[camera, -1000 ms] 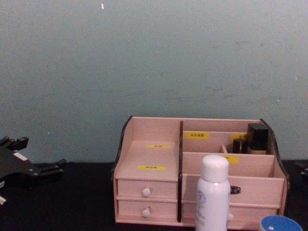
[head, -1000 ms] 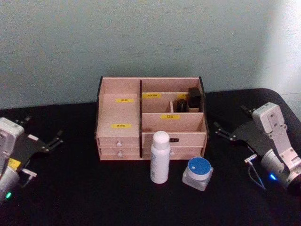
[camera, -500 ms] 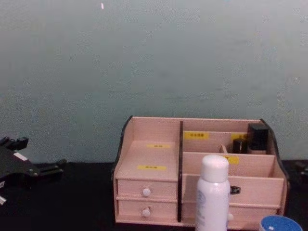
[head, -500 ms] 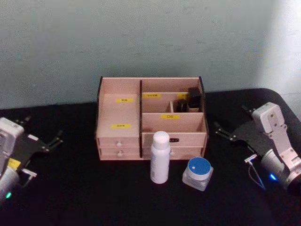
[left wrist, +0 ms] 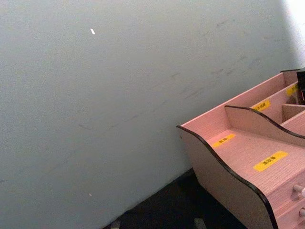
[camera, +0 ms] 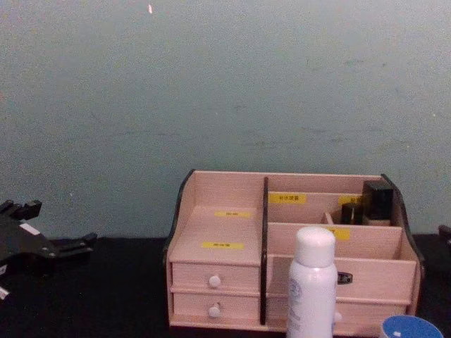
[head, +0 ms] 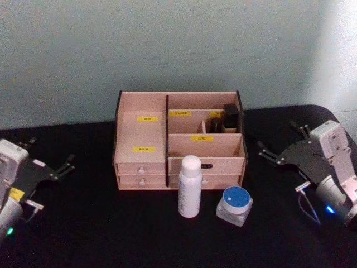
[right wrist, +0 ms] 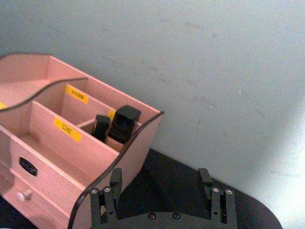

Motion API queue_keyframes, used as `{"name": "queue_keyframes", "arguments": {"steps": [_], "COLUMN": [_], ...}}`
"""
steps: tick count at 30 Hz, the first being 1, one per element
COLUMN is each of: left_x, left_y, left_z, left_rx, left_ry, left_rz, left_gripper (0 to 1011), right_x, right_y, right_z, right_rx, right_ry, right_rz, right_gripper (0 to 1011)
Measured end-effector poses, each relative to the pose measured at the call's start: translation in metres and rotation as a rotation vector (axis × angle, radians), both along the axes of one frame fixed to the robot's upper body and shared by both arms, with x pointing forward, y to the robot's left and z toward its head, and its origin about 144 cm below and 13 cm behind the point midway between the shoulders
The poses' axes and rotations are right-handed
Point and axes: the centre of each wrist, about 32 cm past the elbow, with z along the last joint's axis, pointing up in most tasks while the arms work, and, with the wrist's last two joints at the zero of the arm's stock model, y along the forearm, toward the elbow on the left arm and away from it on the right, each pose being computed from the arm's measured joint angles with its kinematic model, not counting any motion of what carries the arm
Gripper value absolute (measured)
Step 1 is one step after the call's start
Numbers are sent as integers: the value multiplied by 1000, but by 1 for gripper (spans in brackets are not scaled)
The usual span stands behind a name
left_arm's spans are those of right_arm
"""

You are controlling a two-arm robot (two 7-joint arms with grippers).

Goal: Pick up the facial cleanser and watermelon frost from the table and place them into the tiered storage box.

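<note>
- facial cleanser (head: 189, 186) stands upright on the black bench (head: 111, 234), just in front of the tiered storage box (head: 142, 120) drawers.
- watermelon frost (head: 235, 205) sits beside it on the robot's right, not touching.
- Both look laid out in front for easy reach; neither is in the box yet.
- Back right compartment holds small dark bottles (head: 224, 119); the other compartments look free for the two items.
- right hand (head: 276, 135) is off to the box's right, fingers spread, empty, pointing toward the box; it looks closer to the jar.
- left hand (head: 51, 151) is at far left, spread, empty, well apart from everything.
</note>
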Motion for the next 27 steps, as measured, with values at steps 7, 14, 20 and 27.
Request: {"name": "queue_keyframes", "arguments": {"steps": [7,14,20,27], "left_x": [0,0,0,0], "left_y": [0,0,0,0], "left_z": [0,0,0,0], "left_rx": [0,0,0,0], "left_ry": [0,0,0,0], "left_rz": [0,0,0,0], "left_gripper": [1001,1001,1001,1001], "right_x": [-15,-34,-46,-50], "right_y": [-11,-18,-16,-7], "right_z": [11,23,28,25], "right_rx": [28,25,27,43], "right_ry": [-19,-21,-2,40], "right_rz": [73,196,314,430], "right_gripper": [1002,1003,1002,1002]}}
